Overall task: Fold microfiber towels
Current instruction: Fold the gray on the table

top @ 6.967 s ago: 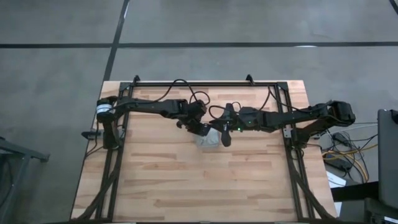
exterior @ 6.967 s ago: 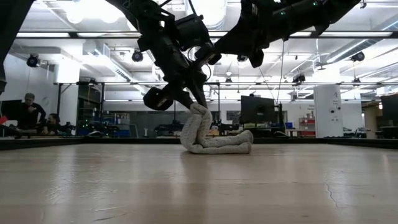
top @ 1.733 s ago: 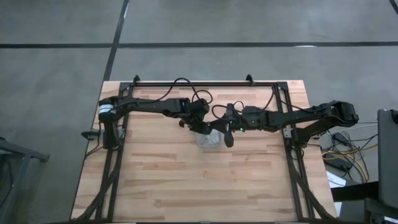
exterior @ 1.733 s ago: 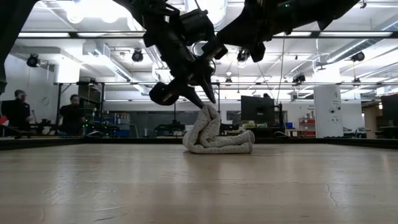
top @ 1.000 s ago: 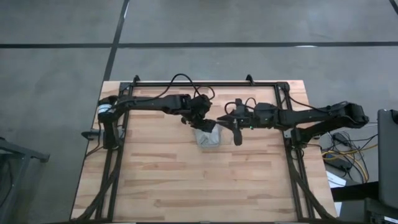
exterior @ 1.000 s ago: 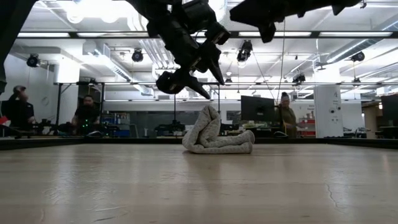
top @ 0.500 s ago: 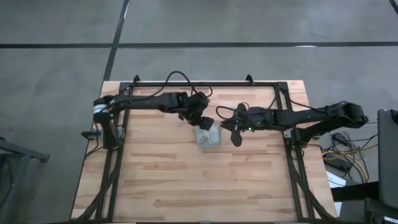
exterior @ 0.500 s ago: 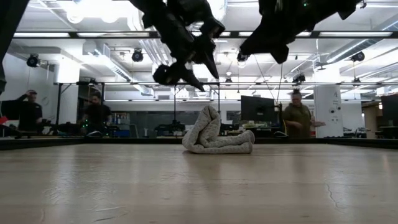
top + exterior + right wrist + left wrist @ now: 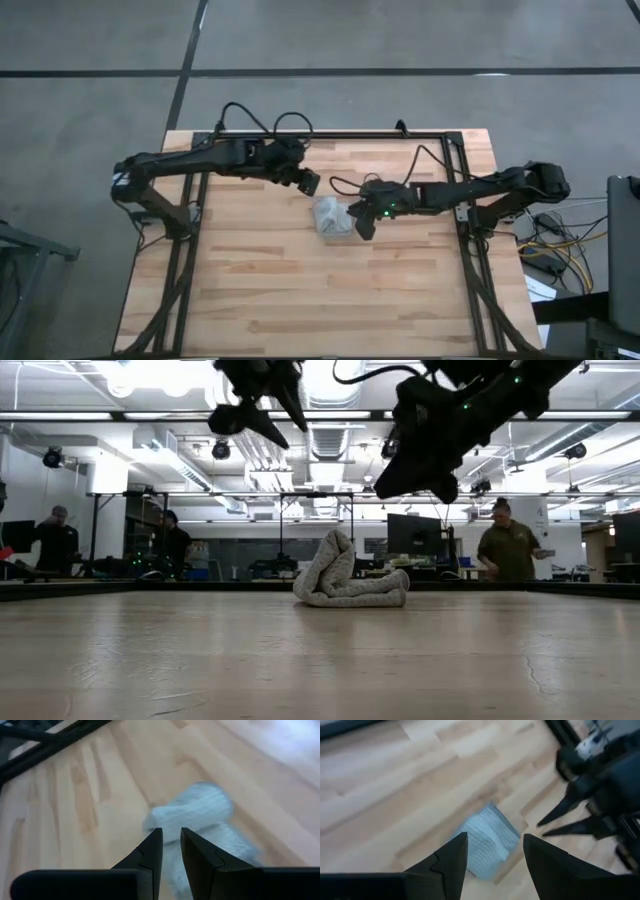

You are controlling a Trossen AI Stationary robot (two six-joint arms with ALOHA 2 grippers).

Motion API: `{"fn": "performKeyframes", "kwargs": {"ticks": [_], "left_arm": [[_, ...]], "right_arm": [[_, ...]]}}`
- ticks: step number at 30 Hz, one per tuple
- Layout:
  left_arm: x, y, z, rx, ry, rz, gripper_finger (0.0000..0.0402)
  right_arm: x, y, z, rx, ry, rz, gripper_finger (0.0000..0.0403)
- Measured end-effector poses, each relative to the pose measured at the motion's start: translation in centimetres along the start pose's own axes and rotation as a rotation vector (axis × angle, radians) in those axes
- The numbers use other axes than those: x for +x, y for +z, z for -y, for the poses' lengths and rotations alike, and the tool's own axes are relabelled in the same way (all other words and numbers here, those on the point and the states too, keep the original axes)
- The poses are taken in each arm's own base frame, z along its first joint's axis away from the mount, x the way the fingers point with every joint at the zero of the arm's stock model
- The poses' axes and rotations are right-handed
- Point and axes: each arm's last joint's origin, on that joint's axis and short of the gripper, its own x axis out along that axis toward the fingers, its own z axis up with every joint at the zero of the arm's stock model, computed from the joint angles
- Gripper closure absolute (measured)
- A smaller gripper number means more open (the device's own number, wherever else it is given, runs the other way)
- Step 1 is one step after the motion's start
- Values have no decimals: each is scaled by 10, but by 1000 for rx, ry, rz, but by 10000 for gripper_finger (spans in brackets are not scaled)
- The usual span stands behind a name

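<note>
The left gripper (image 9: 308,182) has gone up and back from the towel since a moment ago. It was right over the cloth, and now it hangs high above the table (image 9: 300,290), off toward the back-left side. Its two fingers (image 9: 451,859) are spread wide with nothing between them. The right gripper (image 9: 362,222) has come back in and now sits in the air just beside the towel's right edge. Its fingers (image 9: 150,851) are close together with only a thin gap, and nothing is in that gap.

The microfiber towel (image 9: 332,217) is a small light grey-blue bundle. It lies on the wooden table a bit behind the middle, between the two arms. From the low view the towel (image 9: 345,580) is bunched up. One end stands up in a rounded hump on the left, and the rest lies flat and rolled to the right. It looks folded over a few times, but it is hard to tell how neat the folds are. Neither gripper touches it.

Far behind the table, in the big room, a person (image 9: 503,550) stands on the right. Two more people (image 9: 55,540) are on the left by some desks.
</note>
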Motion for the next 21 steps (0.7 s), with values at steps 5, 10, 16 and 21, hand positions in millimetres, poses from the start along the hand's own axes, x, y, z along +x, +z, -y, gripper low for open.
{"fn": "performKeyframes", "kwargs": {"ticks": [5, 10, 16, 21], "left_arm": [[-20, 0, 1, 32, -4, 66, 206], [-24, -3, 0, 50, 1, 57, 206], [-24, -6, -3, 61, 31, 11, 206], [-27, -7, -4, 103, 30, 10, 206]], "right_arm": [[18, 0, -6, 22, 121, 6, 335], [28, 6, -11, 67, 164, 35, 324], [37, 8, -13, 160, 158, 4, 286], [40, 16, -18, 220, 164, 1, 250]]}}
